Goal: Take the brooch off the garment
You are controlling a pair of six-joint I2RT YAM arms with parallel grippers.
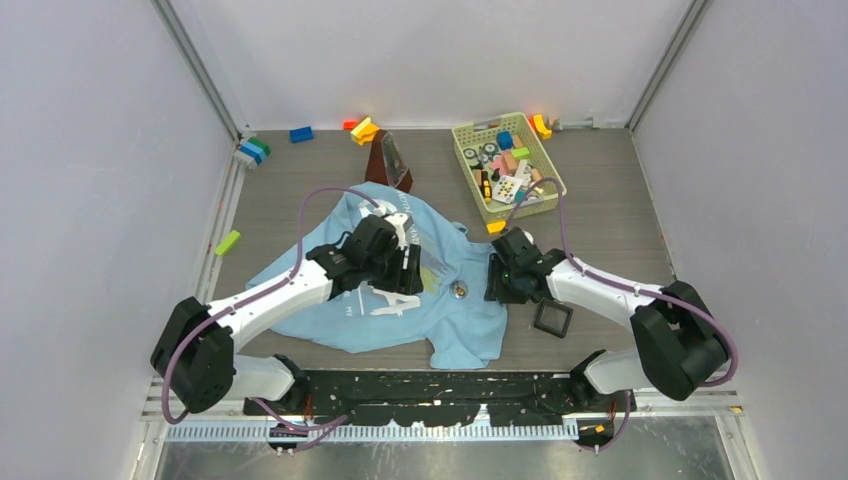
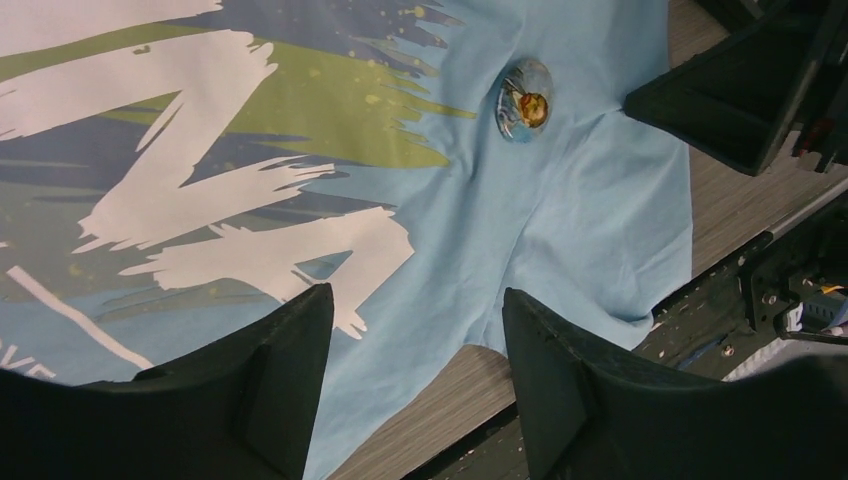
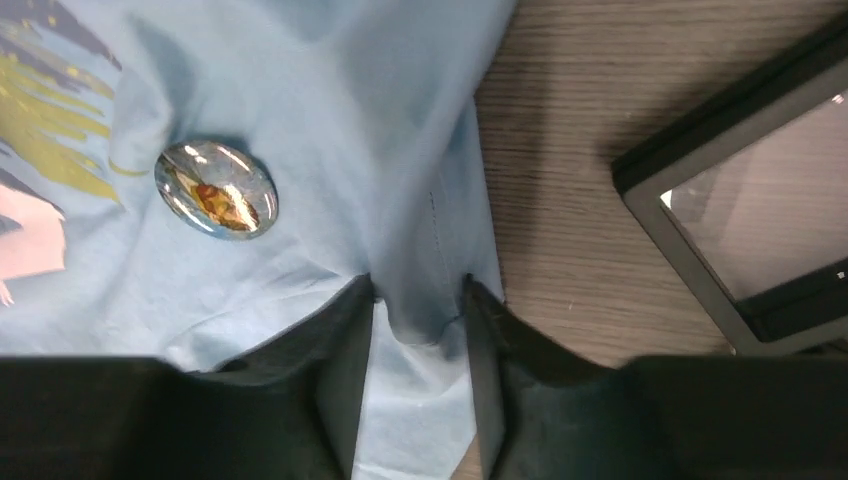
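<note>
Closest to me the black tray (image 1: 553, 318) sits on the tabletop (image 1: 620, 230) just right of the shirt (image 1: 470, 325), and I judge it a fair place to drop the piece afterwards. Just past it my right pincer (image 3: 418, 290) is closing on a fold of the shirt's right edge, the cloth bunched between its tips. I'd hold that pinch firm and lift only a little, since its job as I read it is to anchor and tension the fabric. The brooch (image 3: 215, 188), a small glossy oval with an orange-gold glint, lies flat on the blue cloth near that pinch, apart from the tips and between the two arms. My left pincer (image 2: 415, 295) hangs over the middle of the shirt with its jaws wide apart, holding nothing; the brooch sits up and to the right in its wrist view. The step in hand, I think, is bringing the left one onto the brooch. I'd line the jaws up across its short axis, come down low enough to catch the rim without scooping cloth, then pull away from the right pinch. I cannot see how it fastens, so I'd tug gently first. Beyond lie the white print (image 2: 200, 190) and, far back, the basket (image 1: 505, 165).
</note>
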